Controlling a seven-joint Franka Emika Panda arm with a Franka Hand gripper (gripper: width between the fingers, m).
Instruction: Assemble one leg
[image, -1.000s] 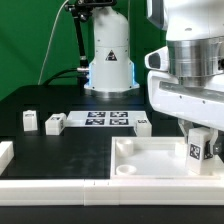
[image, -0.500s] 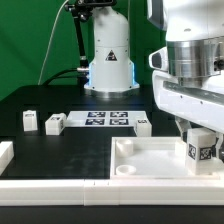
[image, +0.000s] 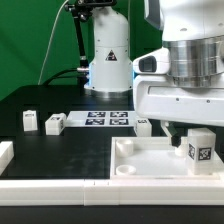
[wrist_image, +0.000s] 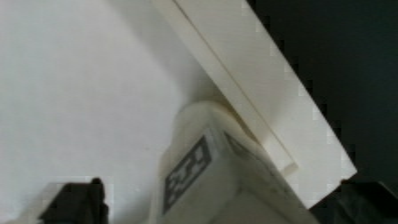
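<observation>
Leg between the open fingers, not held: leg (image: 201, 150), white block with its tag facing the camera, upright at the exterior view's right, over the near right corner of the panel; base hidden behind the panel's front rim, so seated or just above cannot be told.
Same leg, wrist view: tagged face (wrist_image: 192, 172) seen at a steep angle, close against a raised rim of the panel.
Panel: large white tray-like panel (image: 150, 178) on the counter (image: 50, 100), a round corner socket (image: 125, 170) visible at its near left corner.
Gripper: gripper (image: 190, 128) low over the leg, fingers mostly hidden under the wrist housing; two dark finger tips (wrist_image: 75, 200) visible in the wrist view; spread, not pinching the leg.
Spare legs: three loose legs on the counter, at (image: 29, 121), (image: 54, 123) and (image: 143, 125), well apart from the panel's sockets.
Marker board: marker board (image: 108, 118), flat between the loose legs.
Border bars: long white border bars, one along the front edge (image: 55, 184).
Step judged: fitting one leg into the panel's right corner socket; late in that step, insertion not confirmed.
Next move calls for: leg kept upright and centred on the socket, pressed or twisted home, then release straight upward.
Risk judged: tilt against the rim, jamming the leg.
</observation>
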